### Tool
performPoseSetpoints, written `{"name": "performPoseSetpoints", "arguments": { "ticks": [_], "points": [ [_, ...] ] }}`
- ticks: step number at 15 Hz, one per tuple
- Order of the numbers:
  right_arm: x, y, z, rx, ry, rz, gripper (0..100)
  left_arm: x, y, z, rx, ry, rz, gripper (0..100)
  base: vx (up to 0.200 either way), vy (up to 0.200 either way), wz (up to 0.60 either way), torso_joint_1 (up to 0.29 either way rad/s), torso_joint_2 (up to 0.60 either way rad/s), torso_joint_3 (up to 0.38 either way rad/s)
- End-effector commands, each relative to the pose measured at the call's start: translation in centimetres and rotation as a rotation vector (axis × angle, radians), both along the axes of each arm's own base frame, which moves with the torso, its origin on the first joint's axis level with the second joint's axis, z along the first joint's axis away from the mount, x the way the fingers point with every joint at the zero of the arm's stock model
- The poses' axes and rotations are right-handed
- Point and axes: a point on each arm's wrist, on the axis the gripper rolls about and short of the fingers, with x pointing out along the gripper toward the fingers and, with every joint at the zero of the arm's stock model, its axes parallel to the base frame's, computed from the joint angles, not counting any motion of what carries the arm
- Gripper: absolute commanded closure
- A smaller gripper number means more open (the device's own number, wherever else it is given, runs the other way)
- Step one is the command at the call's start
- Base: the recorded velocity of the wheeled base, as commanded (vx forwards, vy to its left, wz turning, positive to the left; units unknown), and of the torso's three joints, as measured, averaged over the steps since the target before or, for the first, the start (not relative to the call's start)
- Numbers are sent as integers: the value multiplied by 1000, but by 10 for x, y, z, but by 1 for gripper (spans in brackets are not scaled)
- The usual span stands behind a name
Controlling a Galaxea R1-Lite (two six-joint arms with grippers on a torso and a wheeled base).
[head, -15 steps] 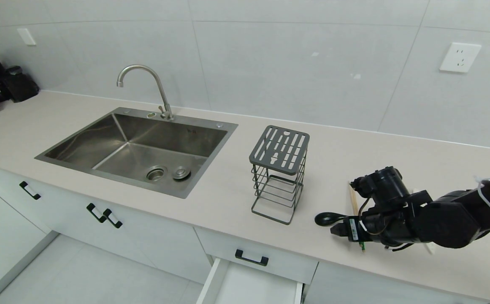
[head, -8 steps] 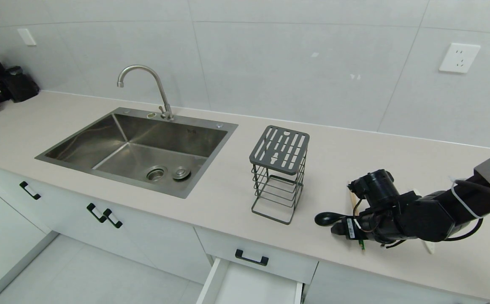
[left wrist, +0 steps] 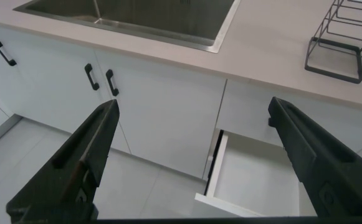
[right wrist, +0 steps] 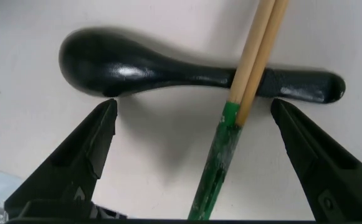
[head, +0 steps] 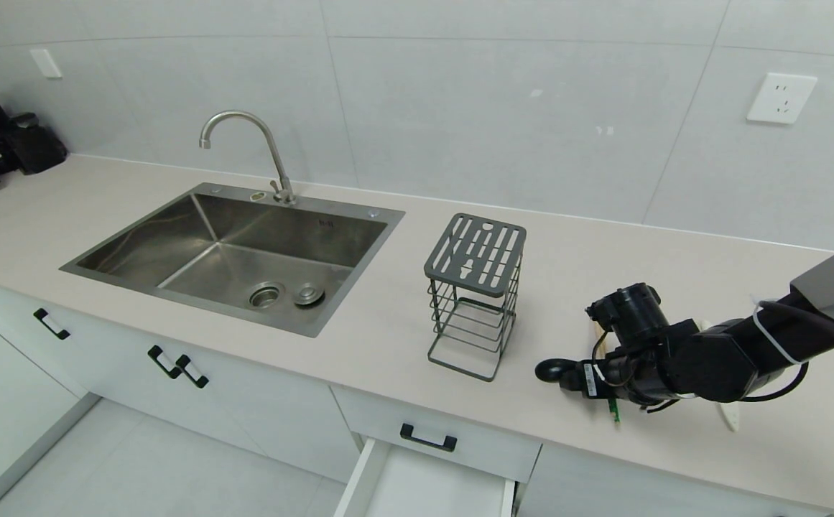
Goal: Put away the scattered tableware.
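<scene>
Nearest, the left end effector [left wrist: 192, 109] is hanging in front of the white cabinets with its jaws spread wide and gripping nothing. Just past it, a drawer [left wrist: 255, 180] is standing pulled out. Near the front edge of the desk [head: 388, 316], the right end effector [right wrist: 192, 107] is sitting low, jaws wide apart and holding nothing. It is straddling a black spoon [right wrist: 168, 65] and a pair of wooden chopsticks [right wrist: 255, 56] with green tips. The chopsticks are lying across the spoon's handle, and its bowl is pointing to nine o'clock. A small white label on this end effector is carrying print too small to read. At ten o'clock from the spoon, a dark wire rack [head: 475, 294] is standing upright. At nine o'clock from that, the steel sink [head: 330, 208] is sitting with its faucet [head: 271, 154] at the far rim.
</scene>
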Motion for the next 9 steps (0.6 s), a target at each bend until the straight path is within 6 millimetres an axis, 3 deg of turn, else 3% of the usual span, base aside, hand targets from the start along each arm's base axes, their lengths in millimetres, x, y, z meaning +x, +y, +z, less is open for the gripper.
{"name": "performPoseSetpoints", "arguments": {
  "ticks": [1,2,9],
  "points": [
    [0,0,2,-11,-10,7,0,0,0,0,-1,1,1,0,0,0,0,0,0,0],
    [0,0,2,-15,-11,4,100,0,0,0,-1,1,1,0,0,0,0,0,0,0],
    [-2,-5,12,-27,-43,-37,100,0,0,0,-1,1,1,0,0,0,0,0,0,0]
  ]
}}
